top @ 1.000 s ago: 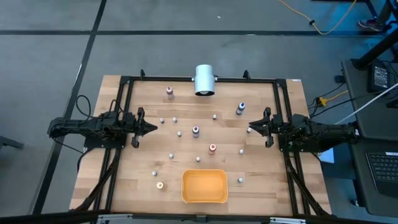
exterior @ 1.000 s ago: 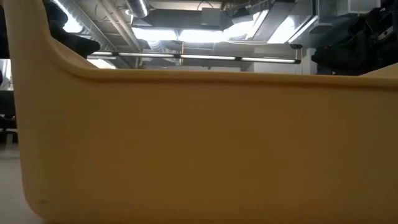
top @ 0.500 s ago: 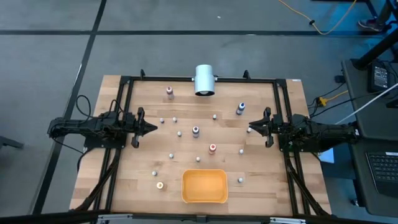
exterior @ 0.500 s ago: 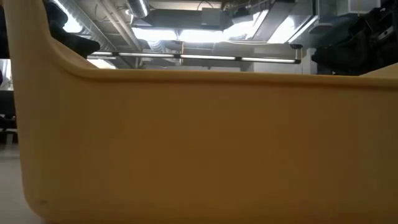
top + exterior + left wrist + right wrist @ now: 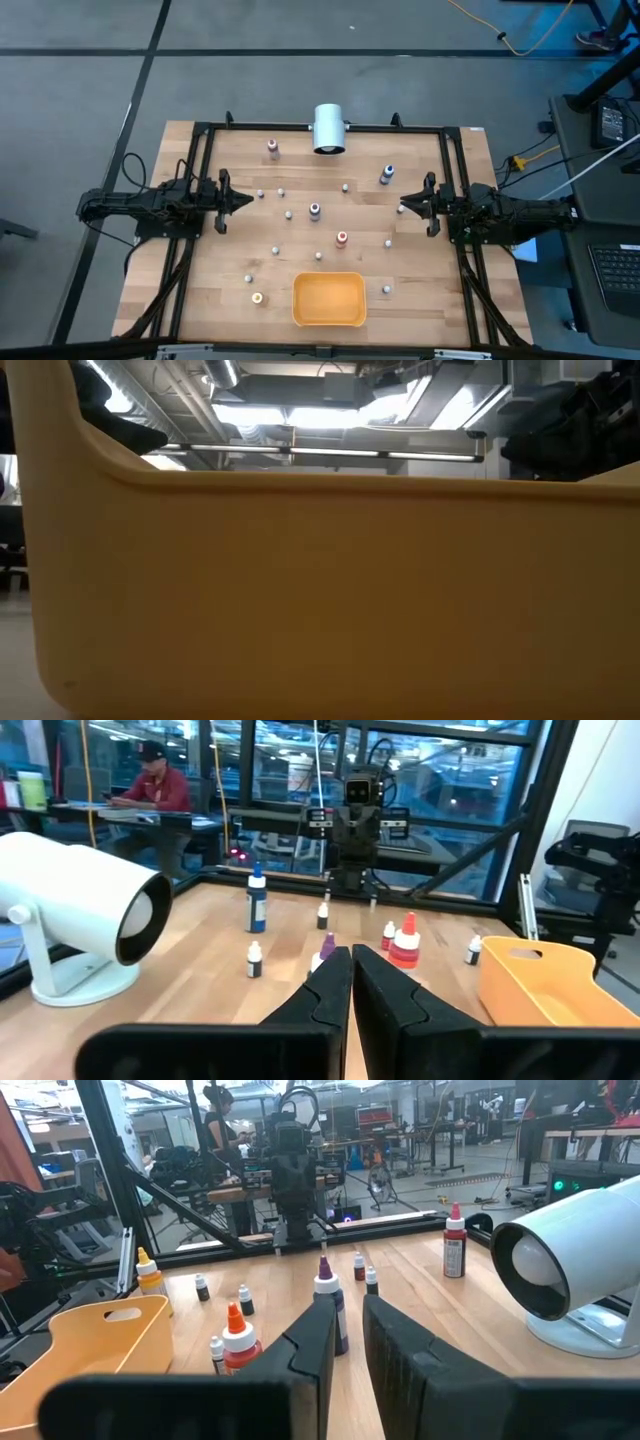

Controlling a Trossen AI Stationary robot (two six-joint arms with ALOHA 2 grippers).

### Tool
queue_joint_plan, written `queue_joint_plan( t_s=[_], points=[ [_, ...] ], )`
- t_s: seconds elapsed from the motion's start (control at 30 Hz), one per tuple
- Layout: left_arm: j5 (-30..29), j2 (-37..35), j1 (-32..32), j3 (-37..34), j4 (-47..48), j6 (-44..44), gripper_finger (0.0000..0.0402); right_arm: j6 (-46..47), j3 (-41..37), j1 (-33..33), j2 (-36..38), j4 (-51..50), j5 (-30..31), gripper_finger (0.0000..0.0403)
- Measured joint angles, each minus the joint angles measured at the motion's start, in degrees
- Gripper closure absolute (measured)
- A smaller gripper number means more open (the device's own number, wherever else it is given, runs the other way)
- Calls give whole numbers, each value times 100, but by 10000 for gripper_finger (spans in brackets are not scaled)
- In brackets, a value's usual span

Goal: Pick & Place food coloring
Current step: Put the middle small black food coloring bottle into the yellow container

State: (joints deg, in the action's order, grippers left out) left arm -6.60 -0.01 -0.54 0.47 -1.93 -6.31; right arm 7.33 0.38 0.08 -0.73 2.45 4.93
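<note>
Left gripper and right gripper: left fingers closed, right slightly open, empty, parked at opposite table edges. Food coloring bottles stand scattered between them; orange tray awaits, empty

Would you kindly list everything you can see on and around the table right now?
Orange tray: one, orange, at the table's near edge, midway between the arms.
Larger food coloring bottles: five, tops pink, blue, purple, red, yellow, spread over the table.
Tiny bottles: about ten, whitish tops, scattered among the larger ones.
White cylinder: one, white, far edge, centre.
Table: one, light wood, under a black frame.
People: one seated, one standing, beyond the table.
Left tool: dark, shut, at the left side, holding nothing.
Right tool: dark, slightly open, at the right side, holding nothing.
</note>
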Motion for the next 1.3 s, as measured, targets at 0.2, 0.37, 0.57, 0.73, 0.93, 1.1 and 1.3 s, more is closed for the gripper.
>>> queue_joint_plan(
  t_s=[0.2, 0.37, 0.57, 0.73, 0.93, 1.1, 1.3],
  points=[
    [-228, 11, 0, 0, -18, 2, 391, -3, 0, 0, 0, -5, 0, 342],
    [-475, 11, 0, 0, -57, 3, 389, 6, 0, -2, 0, 2, 2, 342],
    [-743, 11, 0, 0, -243, -546, 391, 1, 0, 0, 0, -4, 58, 342],
    [-598, 13, 0, 0, -255, -800, 388, 237, 159, -2, -2, -34, 364, 342],
    [-476, 13, 0, 0, -238, -813, 390, 219, 1140, -4, -171, -1148, 827, 342],
    [-481, 13, 0, 0, -205, -814, 387, 489, 2290, -4, -871, -2498, 1150, 342],
    [-485, 13, 0, 0, -208, -815, 386, 1140, 3371, -154, -1985, -3851, 1118, 311]
  ],
)
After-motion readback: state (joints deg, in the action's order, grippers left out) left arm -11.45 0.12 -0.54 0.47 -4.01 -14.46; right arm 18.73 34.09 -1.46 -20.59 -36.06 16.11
